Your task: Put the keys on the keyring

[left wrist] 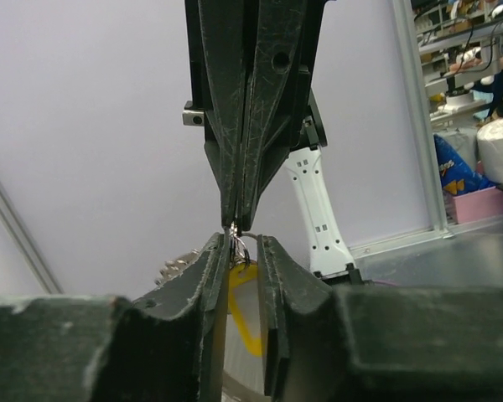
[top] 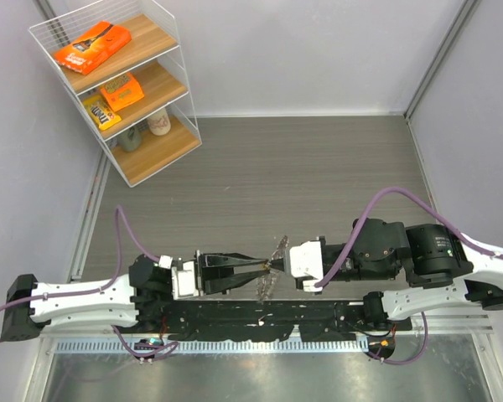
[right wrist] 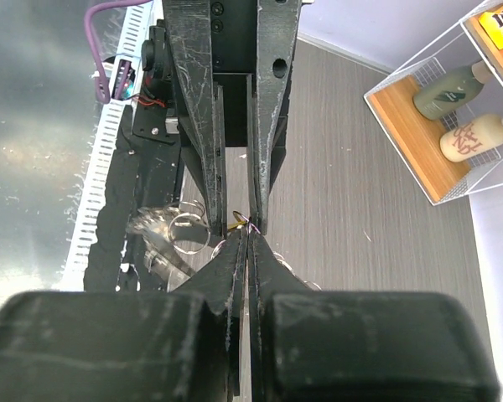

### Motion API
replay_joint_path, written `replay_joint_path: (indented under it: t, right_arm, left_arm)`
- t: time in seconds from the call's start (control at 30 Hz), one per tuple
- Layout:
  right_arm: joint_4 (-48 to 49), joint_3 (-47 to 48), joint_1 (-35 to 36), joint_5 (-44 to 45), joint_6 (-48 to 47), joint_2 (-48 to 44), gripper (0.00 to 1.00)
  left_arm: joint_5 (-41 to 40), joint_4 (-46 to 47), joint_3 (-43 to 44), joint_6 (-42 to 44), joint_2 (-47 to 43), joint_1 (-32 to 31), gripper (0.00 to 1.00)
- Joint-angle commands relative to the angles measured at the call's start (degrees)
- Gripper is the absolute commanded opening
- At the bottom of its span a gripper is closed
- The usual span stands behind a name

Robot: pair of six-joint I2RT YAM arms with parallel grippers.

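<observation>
**A:** Fingers first: left gripper (top: 263, 267)?
**B:** Partly apart, straddling the brass-yellow key (left wrist: 243, 318), probably to steer it.
**A:** Right gripper (top: 278, 263)?
**B:** Pinched shut on the keyring (top: 266, 287), steadying its loop for threading; the rest dangles between the 2 grippers.

**Grey table, 1 shelf rack in the far-left corner**

The table (top: 318, 167) has a grey wood-grain top. A white wire shelf rack (top: 190, 100) with 3 wooden boards stands on it at the far left. The top board bears 1 orange packet (top: 92, 46). The middle board bears a smaller orange packet (top: 122, 90) and a yellow packet (top: 101, 110), just beside each other. The bottom board bears 2 bottles, a greenish one (top: 131, 136) and a cream one (top: 158, 122). A black rail (top: 260, 314) runs along the near edge.
</observation>
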Motion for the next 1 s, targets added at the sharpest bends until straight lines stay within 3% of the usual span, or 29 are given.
replay_joint_path:
  t: [0.0,0.07,0.27,0.97]
  right_arm:
    - [6.95,0.09,-0.17,-1.32,0.57,-1.77,0.06]
    - [7.04,0.00,-0.08,-1.49,0.65,-1.78,0.06]
    - [8.17,-0.35,-0.08,-2.37,1.09,-2.04,0.06]
    - [12.05,-2.55,0.01,-3.43,1.71,-3.10,0.06]
  left_arm:
    - [-0.83,0.23,2.62,1.05,0.87,-0.29,0.18]
    - [-1.09,0.32,2.71,1.05,0.78,-0.38,0.10]
    - [-1.18,-0.03,2.62,1.05,0.60,-0.29,0.01]
    - [-1.44,0.58,2.45,-1.32,-1.42,-0.38,0.00]
